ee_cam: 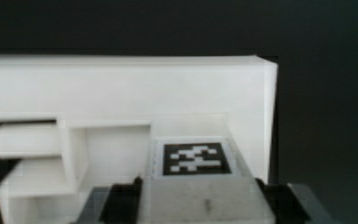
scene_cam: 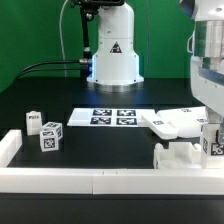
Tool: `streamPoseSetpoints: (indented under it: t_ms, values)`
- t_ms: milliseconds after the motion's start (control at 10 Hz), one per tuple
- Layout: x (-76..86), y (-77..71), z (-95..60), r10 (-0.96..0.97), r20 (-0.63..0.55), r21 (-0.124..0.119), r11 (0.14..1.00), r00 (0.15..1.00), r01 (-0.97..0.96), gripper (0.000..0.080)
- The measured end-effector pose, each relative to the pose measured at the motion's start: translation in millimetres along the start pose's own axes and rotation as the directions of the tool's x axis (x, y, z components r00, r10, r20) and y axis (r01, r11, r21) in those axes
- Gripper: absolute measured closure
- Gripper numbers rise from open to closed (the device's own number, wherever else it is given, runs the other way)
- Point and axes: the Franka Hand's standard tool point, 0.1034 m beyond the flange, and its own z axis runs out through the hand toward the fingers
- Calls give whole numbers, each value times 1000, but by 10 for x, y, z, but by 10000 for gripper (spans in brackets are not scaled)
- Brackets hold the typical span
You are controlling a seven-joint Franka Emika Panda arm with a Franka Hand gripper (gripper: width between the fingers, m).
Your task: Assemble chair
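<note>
My gripper has come down at the exterior view's right, beside the front rail. In the wrist view the gripper is shut on a white tagged chair piece, with a dark finger pressed to each side of it. That piece stands against a bigger blocky white chair part, which also shows low at the exterior view's right. A flat white chair panel lies just behind it. Two small tagged white cubes stand at the exterior view's left.
The marker board lies mid-table in front of the robot base. Low white border rails run along the front and the left side. Green cloth hangs behind.
</note>
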Motion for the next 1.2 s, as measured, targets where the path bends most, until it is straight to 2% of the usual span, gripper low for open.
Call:
streamPoseSetpoints:
  t_ms: [200,300,400,500,600,1000,1100,1200]
  values:
    - [4,1,3,-17,-1,0,1000,1000,17,487]
    - [6,6,5,-82,-3,-4,997,997,82,312]
    - [25,9,12,-266,-2,-6,964,964,266,312]
    - [80,-22,22,-467,-6,18,884,884,467,186]
    - [99,-24,27,-604,0,20,797,797,604,160]
    - [112,-23,29,-758,-6,16,652,652,758,150]
    - [117,-28,24,-828,-13,9,561,561,828,150]
    - [94,-65,-22,-939,-30,-9,343,342,939,150]
